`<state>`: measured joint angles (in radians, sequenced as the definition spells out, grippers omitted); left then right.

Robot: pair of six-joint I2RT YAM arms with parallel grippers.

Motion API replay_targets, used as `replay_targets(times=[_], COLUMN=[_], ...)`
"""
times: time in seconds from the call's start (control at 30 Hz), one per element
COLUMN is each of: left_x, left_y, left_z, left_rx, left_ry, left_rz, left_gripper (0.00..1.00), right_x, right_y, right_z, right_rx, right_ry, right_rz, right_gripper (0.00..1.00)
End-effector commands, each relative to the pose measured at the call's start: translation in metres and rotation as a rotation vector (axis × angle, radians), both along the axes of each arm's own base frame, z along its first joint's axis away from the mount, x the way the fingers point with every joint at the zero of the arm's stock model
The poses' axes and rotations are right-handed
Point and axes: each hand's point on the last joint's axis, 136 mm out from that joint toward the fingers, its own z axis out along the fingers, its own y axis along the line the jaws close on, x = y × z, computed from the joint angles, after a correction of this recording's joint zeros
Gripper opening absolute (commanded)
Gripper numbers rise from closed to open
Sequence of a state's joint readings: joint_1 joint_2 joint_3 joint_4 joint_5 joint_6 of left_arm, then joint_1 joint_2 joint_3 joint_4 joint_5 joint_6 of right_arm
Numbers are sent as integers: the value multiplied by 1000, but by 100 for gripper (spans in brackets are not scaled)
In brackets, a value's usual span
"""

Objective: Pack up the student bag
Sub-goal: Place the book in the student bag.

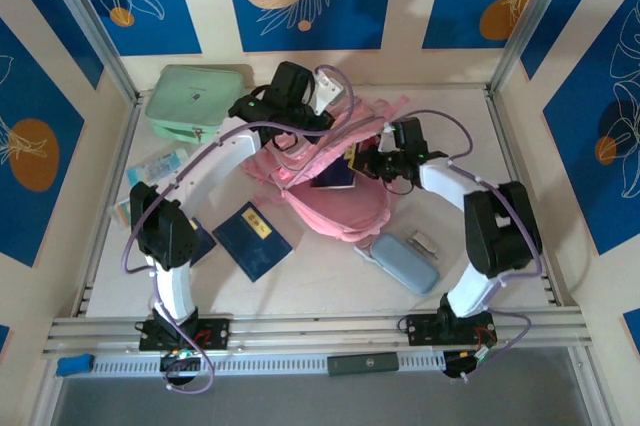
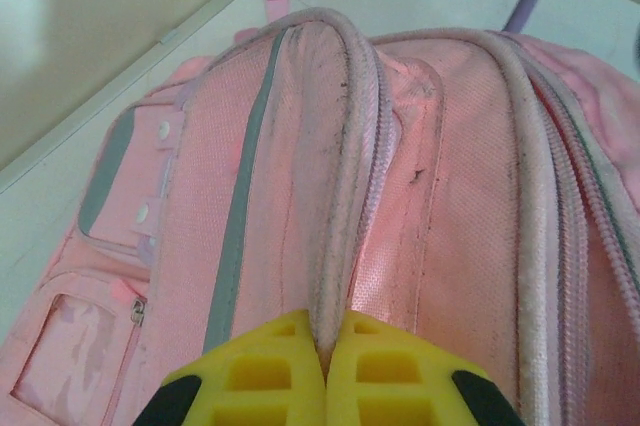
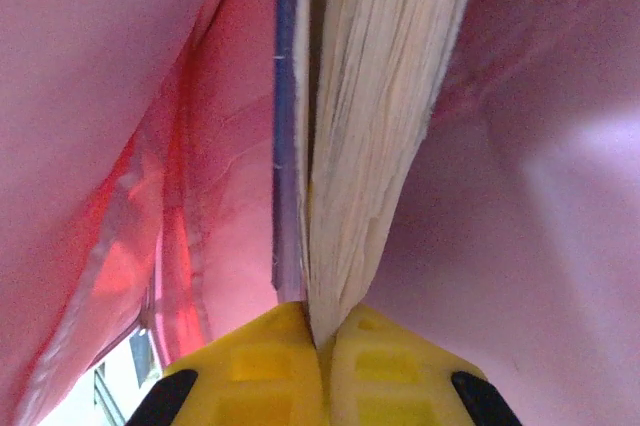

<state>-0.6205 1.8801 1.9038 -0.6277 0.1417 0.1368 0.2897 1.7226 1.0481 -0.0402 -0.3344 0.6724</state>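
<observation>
Left gripper [image 2: 325, 351] pinches the front pocket's edge on the student bag [image 1: 335, 208], which lies mid-way on the surface [image 1: 320, 291]; right gripper [image 3: 320, 334] clamps a book [image 3: 375, 96] inside it. Lift the edge taut, push the book straight down, then release.

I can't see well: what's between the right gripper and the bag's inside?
A book, pinched by the right gripper inside the bag: right wrist view.

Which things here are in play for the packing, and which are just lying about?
In play: bag; left gripper pinching its front pocket's edge; right gripper shut on a book inside it.
Lying about: mint case; blue notebook; pencil case.
</observation>
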Motion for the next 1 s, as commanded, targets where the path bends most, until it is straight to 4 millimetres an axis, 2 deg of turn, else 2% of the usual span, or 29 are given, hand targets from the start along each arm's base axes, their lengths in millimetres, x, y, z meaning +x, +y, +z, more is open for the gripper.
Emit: replay_targets(times=[0.0,0.03,0.07,0.1,0.17,0.23,0.33,0.4,0.5,0.6,0.67,0.77,0.87,0.97], left_x=[10,10,10,10,12,12,12,13,14,14,13,11,10,9], left_y=[-5,-6,-6,-5,-5,-5,-5,-4,-5,-6,-4,-3,-2,1], left_z=[73,74,74,75,74,73,70,67,65,64,62,59,61,60], left_rx=[-163,-171,-174,-176,-176,-176,-180,-181,-187,-187,-182,-174,-175,-164], left_ry=[-158,-155,-153,-156,-155,-153,-148,-143,-134,-132,-125,-115,-114,-119], left_rz=[-7,-12,-16,-14,-7,-7,-7,-5,-7,-6,0,1,-4,5], left_gripper=[0,0,0,0,0,0,0,0,0,0,0,0,0,0], right_x=[22,23,24,25,23,14,-10,-33,-61,-68,-66,-48,-24,2], right_y=[20,20,18,13,4,-6,-27,-29,0,31,48,55,37,10], right_z=[1,-5,-11,-14,-10,-3,-6,-12,-22,-30,-39,-57,-70,-64], right_rx=[-1,-2,-17,-40,-64,-114,-222,-209,-118,-66,-51,-57,-120,-121], right_ry=[-75,-65,-61,-56,-62,-70,-18,38,89,117,130,128,71,-6], right_rz=[47,50,45,30,20,4,-63,-85,-19,19,33,-7,-115,-223], right_gripper=[2,10,24,34,44,47,44,35,26,16,13,6,2,0])
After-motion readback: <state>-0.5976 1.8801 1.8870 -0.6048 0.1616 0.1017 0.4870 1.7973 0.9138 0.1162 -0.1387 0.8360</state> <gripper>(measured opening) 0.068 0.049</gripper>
